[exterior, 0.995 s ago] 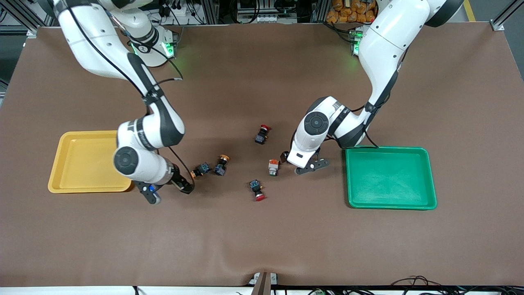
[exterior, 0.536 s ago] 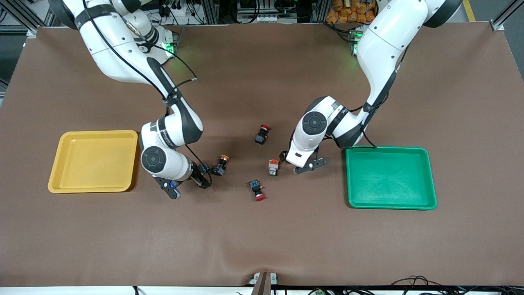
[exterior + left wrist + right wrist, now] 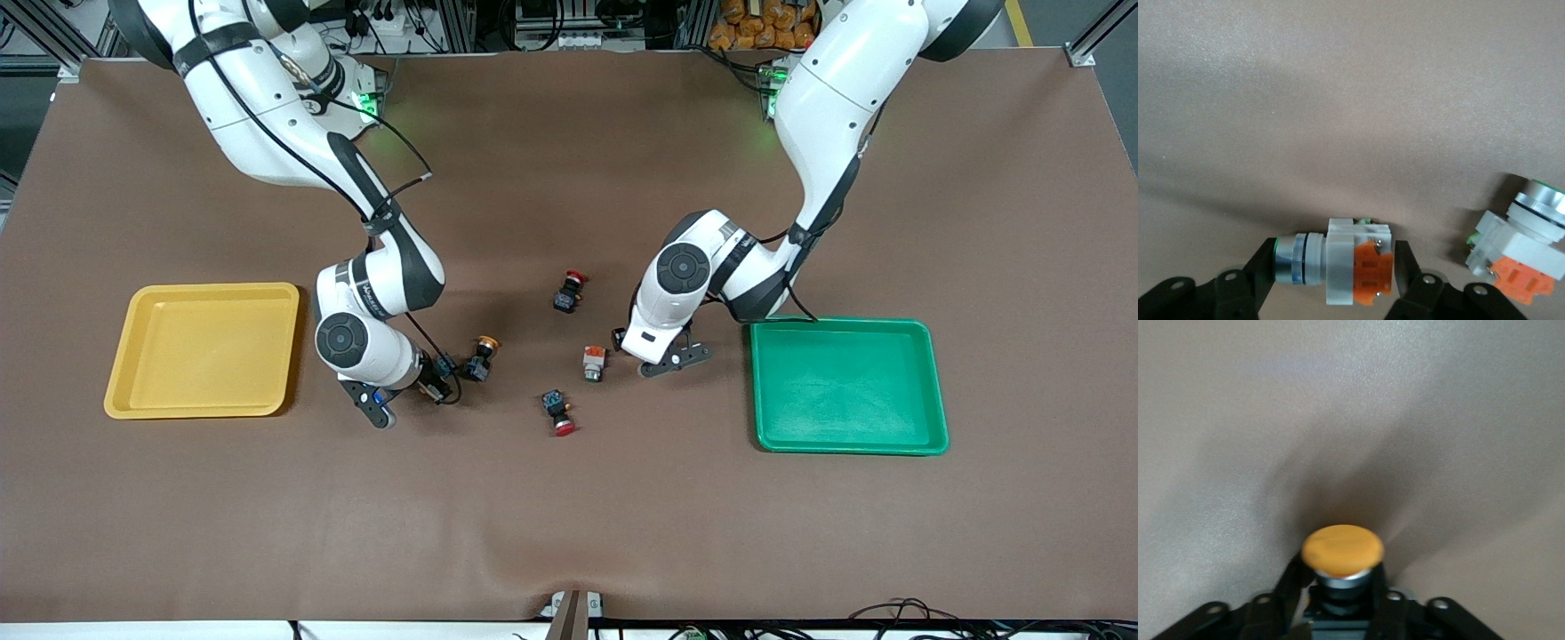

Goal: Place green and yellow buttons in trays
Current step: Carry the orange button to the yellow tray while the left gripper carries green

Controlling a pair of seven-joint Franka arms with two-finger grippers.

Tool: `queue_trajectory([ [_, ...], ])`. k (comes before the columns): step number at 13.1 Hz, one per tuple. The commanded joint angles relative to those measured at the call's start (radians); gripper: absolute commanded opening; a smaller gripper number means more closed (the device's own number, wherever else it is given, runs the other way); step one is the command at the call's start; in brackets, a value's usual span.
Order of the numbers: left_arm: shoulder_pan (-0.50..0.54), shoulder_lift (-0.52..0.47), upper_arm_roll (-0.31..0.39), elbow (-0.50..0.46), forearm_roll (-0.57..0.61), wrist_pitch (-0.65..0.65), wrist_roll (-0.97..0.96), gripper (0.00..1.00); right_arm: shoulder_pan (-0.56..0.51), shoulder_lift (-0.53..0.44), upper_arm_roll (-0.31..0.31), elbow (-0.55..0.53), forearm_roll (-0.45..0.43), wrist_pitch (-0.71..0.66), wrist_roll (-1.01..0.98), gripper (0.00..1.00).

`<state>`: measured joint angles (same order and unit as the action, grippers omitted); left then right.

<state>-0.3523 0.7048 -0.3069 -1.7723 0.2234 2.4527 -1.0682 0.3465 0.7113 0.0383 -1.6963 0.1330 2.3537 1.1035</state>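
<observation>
**Two buttons pinched, now lift them clean**

In the middle of the table (image 3: 569,516) I have both arms down low, each on a button.

My left gripper (image 3: 1335,260) is clamped on a white button (image 3: 1338,270) that lies on its side. One finger is on the cap end and the other is on the orange end. A second white button (image 3: 1518,247) lies just beside it, a bit toward the right arm's end of the table. The green tray (image 3: 845,324) sits near this gripper, toward the left arm's end.

My right gripper (image 3: 1341,587) is squeezed onto the dark body of a yellow-capped button (image 3: 1342,550), just under the cap. A second yellow-capped button (image 3: 481,357) sits just beside it. The yellow tray (image 3: 213,287) is near, toward the right arm's end.

Both buttons look like they are on the table, so I think the step now is to lift them.

I want to go straight up first. If I slide sideways, I may bump the button next door. The white one is held by its ends, so it may spin or slip, and I will lift it slowly.

Then I carry each one over its own tray, go down low, and let go.

Two red-capped switches (image 3: 569,292) (image 3: 558,412) lie between the arms. I leave those alone.
</observation>
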Motion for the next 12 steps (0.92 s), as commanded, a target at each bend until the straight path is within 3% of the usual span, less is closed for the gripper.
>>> queue_trajectory([
  [1, -0.004, 0.01, 0.003, 0.014, 0.03, -0.003, -0.032, 0.48, -0.001, -0.029, -0.009, 0.001, -0.009, -0.055, -0.01, 0.0],
  [3, 0.009, 0.001, 0.005, 0.014, 0.031, -0.015, -0.021, 0.26, -0.026, -0.055, -0.017, 0.044, -0.009, -0.195, -0.08, 0.0],
  [4, 0.021, -0.019, 0.003, 0.014, 0.031, -0.038, -0.016, 0.2, -0.046, -0.087, -0.031, 0.056, -0.009, -0.27, -0.15, 0.0],
  [8, 0.087, -0.119, -0.001, 0.016, 0.031, -0.181, 0.074, 0.17, -0.156, -0.162, -0.066, 0.046, -0.032, -0.476, -0.414, 0.0],
  [9, 0.104, -0.143, -0.003, 0.016, 0.031, -0.216, 0.091, 0.17, -0.181, -0.164, -0.086, 0.043, -0.086, -0.505, -0.474, 0.0],
  [12, 0.177, -0.203, -0.006, 0.014, 0.022, -0.288, 0.129, 0.18, -0.317, -0.165, -0.087, 0.009, -0.108, -0.508, -0.722, 0.0],
])
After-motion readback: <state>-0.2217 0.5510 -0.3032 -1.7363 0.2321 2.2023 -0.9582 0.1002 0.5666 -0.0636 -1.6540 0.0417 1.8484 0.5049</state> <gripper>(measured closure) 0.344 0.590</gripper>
